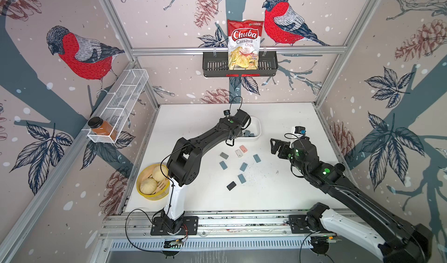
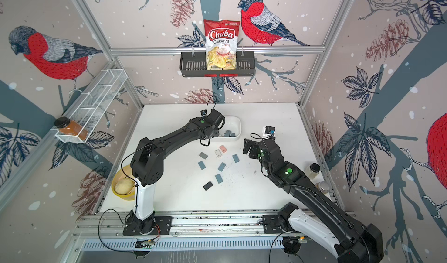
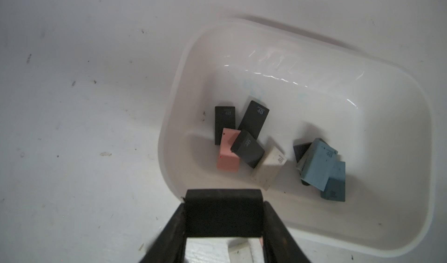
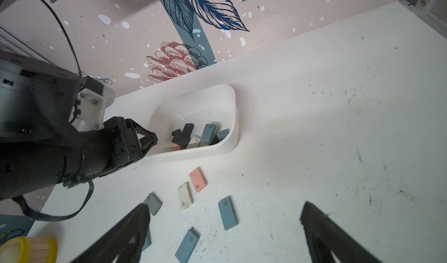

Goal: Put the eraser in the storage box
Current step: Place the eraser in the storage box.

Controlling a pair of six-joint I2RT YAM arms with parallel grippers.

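My left gripper (image 3: 224, 205) is shut on a black eraser (image 3: 223, 215), held just over the near rim of the white storage box (image 3: 314, 56). Several erasers, black, pink, white and blue, lie inside the box. In both top views the box (image 1: 258, 128) (image 2: 238, 128) sits at the back of the table with the left wrist over it. Several loose erasers lie on the table, among them a pink one (image 1: 243, 148), a blue one (image 1: 257, 158) and a black one (image 1: 231, 185). My right gripper (image 4: 225, 206) (image 1: 278, 145) hangs open above the table, right of the loose erasers, holding nothing.
A yellow basket of buns (image 1: 152, 182) stands by the left arm's base. On the back wall hangs a black slotted basket (image 1: 212, 64) with a chips bag (image 1: 243, 44). A white wire rack (image 1: 121, 102) on the left wall holds a jar (image 1: 101, 127). Two jars (image 2: 314, 169) stand at the table's right edge.
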